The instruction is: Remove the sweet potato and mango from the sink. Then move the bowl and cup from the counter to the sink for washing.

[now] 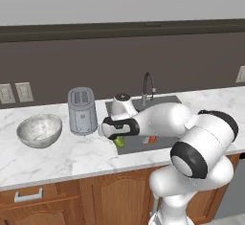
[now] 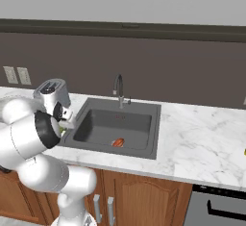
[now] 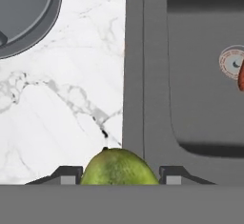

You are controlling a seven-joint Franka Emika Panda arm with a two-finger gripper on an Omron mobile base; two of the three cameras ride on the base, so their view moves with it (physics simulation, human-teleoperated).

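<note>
My gripper (image 1: 118,140) is shut on the green mango (image 1: 119,142) and holds it just above the left rim of the dark sink (image 1: 165,100). In the hand view the mango (image 3: 119,168) sits between my two fingertips, over the line where marble meets the sink (image 3: 205,99). The orange-red sweet potato (image 2: 117,143) lies on the basin floor near the front; the hand view shows its tip (image 3: 241,75) by the drain. The mottled bowl (image 1: 39,129) stands on the counter far left. A yellow sliver of the cup (image 2: 244,151) shows at the right edge.
A grey toaster (image 1: 82,110) stands between the bowl and the sink, close to my hand. The curved faucet (image 1: 148,83) rises behind the basin. Marble counter (image 2: 202,138) stretches right of the sink. Wall outlets (image 1: 14,93) sit far left.
</note>
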